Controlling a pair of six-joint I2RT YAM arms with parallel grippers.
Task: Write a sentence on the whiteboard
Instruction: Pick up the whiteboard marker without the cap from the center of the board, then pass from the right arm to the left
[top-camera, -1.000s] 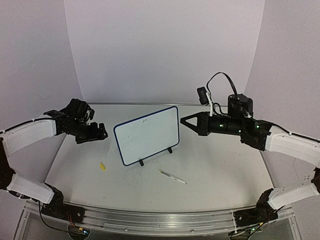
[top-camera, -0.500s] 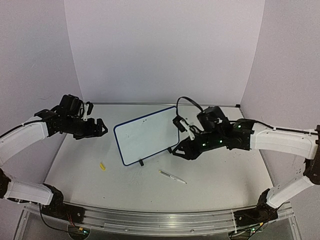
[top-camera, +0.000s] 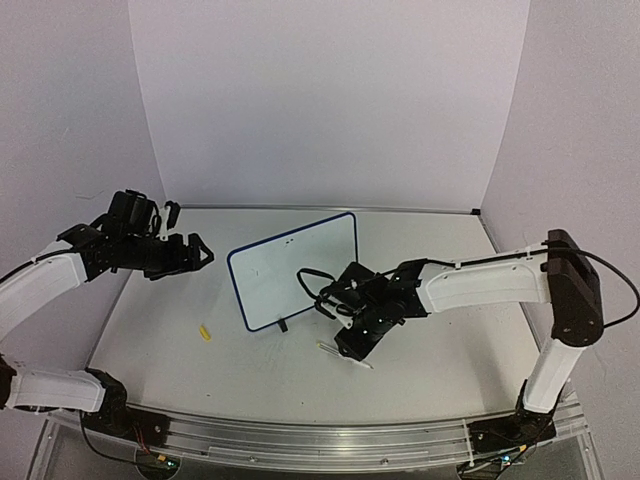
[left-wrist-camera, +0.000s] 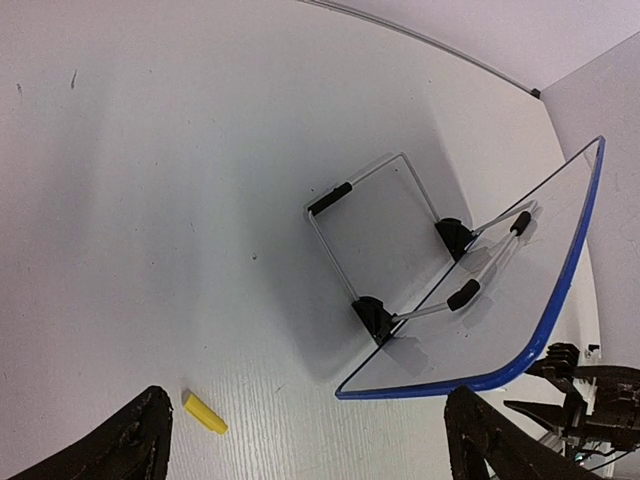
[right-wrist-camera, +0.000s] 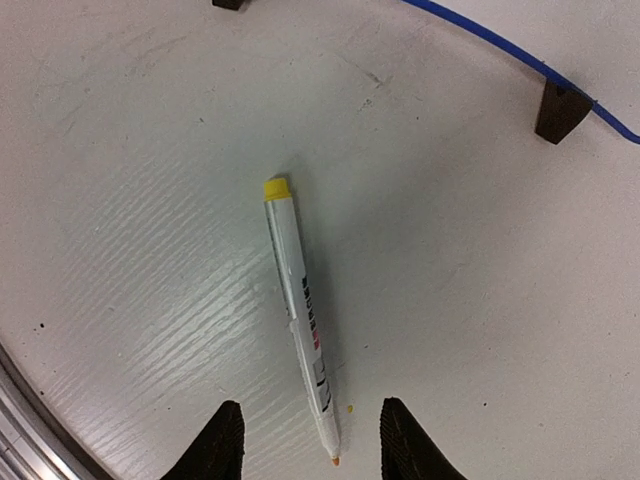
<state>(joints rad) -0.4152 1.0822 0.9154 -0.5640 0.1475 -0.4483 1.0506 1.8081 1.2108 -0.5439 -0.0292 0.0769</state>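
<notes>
Left gripper is held above the tabletop's left edge with its jaws spread wide, nothing between them. In the wrist view both dark fingertips sit at the bottom corners, looking down at the tabletop.

Small yellow cap lies loose on the tabletop near the front-left, well apart from the board.

Whiteboard stands on its two black feet around the middle of the tabletop, leaning back, blue-edged, with its face toward the front edge. The left wrist view shows its back, propped by a wire stand. From the top view the face looks blank, apart from a few tiny specks near the top edge.

Marker lies flat on the tabletop just in front of the board's right foot, uncapped, with a yellow end.

Right gripper is low over the marker, jaws partly apart. Its fingertips sit either side of the marker's tip end, not pinching it.
</notes>
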